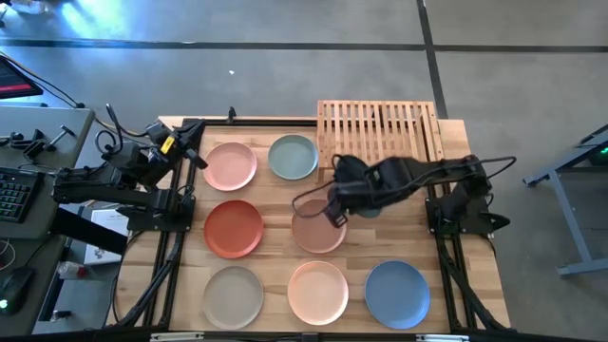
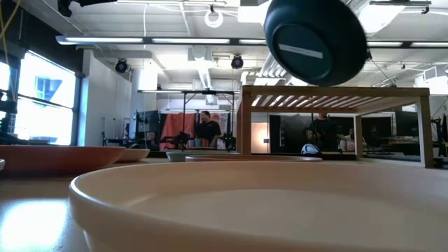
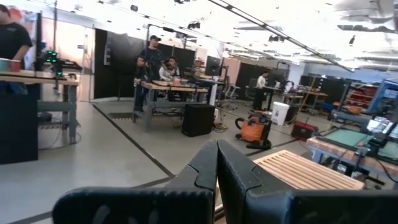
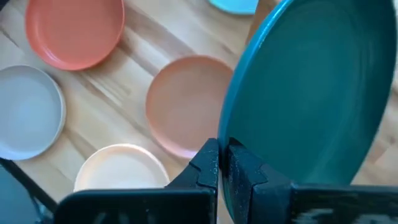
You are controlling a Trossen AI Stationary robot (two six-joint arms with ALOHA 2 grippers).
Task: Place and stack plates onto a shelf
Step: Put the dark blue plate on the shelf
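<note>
My right gripper (image 4: 219, 149) is shut on a dark teal plate (image 4: 311, 87) (image 2: 315, 38), which hangs in the air above the level of the shelf top. The shelf (image 1: 380, 131), a low rack of light wooden slats, stands at the far right of the table. Flat on the tabletop lie the pink (image 1: 231, 164), pale grey-blue (image 1: 293, 157), rust red (image 1: 234, 228), tan (image 1: 318, 228), beige-grey (image 1: 233, 294), peach (image 1: 318, 292) and blue (image 1: 397, 293) plates. My left gripper (image 3: 217, 149) is shut on nothing and waits at the far left (image 1: 195, 152). My right gripper pinches the dark teal plate's rim (image 4: 227, 134) between its two fingers, one on the inner face and one on the underside. The fingers come from above, slanting down. The plate is lifted clear of the table and steeply tilted, its underside (image 2: 315, 49) toward the table's near edge.
The shelf's slatted top (image 2: 336, 94) stands on legs, with open room beneath it. Dark frame rails (image 1: 171, 266) run along the table's left and right sides. People and workbenches show in the room beyond the table.
</note>
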